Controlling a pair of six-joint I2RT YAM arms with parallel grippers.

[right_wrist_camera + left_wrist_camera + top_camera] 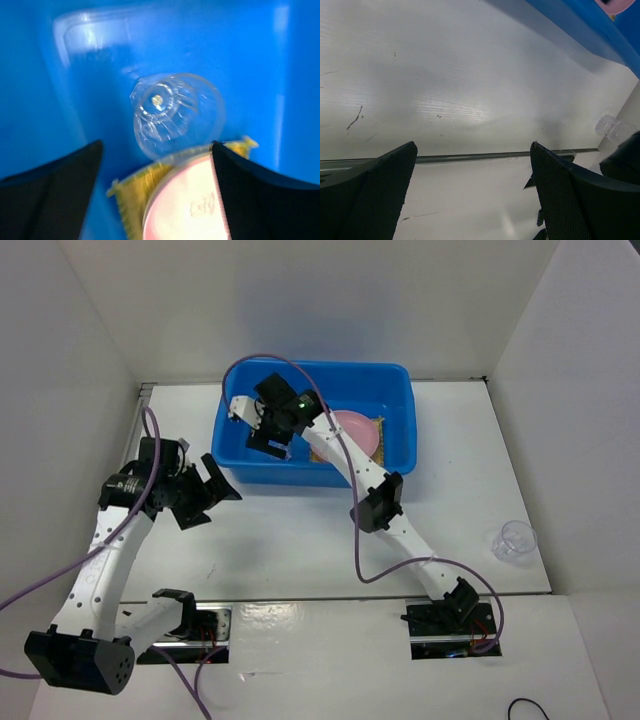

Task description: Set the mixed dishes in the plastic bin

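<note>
The blue plastic bin (398, 375) stands at the table's middle back. Inside lie the pink plate (356, 430) on the yellowish woven mat (379, 430). My right gripper (270, 447) hangs open over the bin's left part. In the right wrist view its jaws (157, 145) stand wide apart above a clear cup (175, 112) lying on the bin floor (250, 60), beside the mat (132, 192) and pink plate (185, 205). A second clear cup (514, 540) stands on the table at the right. My left gripper (213, 504) is open and empty left of the bin. The tan plate is hidden.
White walls enclose the table on the left, back and right. In the left wrist view the open left gripper (472, 145) looks over bare table toward the bin's wall (580, 25) and the far cup (612, 127). A seam (470, 158) runs across the table's near edge.
</note>
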